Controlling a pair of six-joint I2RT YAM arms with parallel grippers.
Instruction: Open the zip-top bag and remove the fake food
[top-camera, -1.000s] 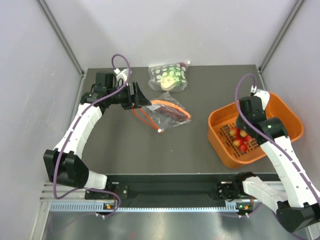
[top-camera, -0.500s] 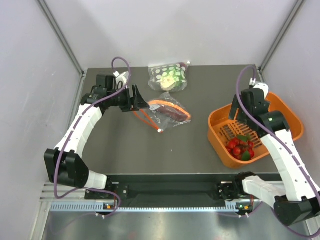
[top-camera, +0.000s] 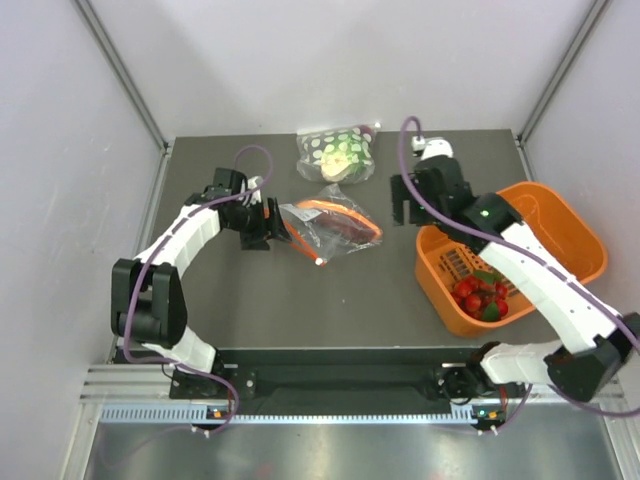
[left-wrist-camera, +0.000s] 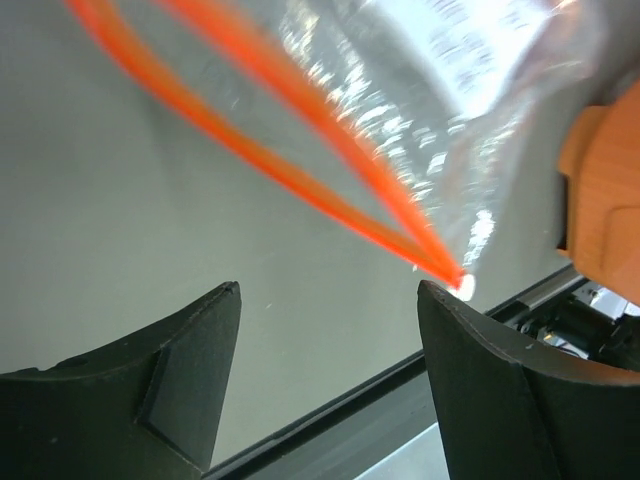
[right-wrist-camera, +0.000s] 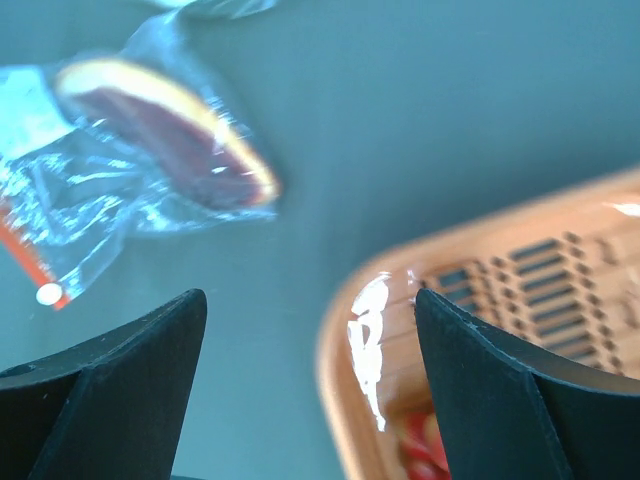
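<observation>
Bag mouth open, one piece inside; both grippers released.
Left gripper sits at 9 o'clock of the zip-top bag, jaws apart and holding nothing. The dark brown piece lies inside, mid-table. Right gripper is at 3 o'clock, jaws spread, empty. Berries are in the orange basket. Risk: unpinned, the bag may slide or lift with the piece.

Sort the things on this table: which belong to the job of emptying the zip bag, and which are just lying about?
Belong to the job:
- zip bag
- brown piece, inside the bag
- red berries, lying in the basket
- basket

Just lying about:
- spotted bag, at the far edge
</observation>
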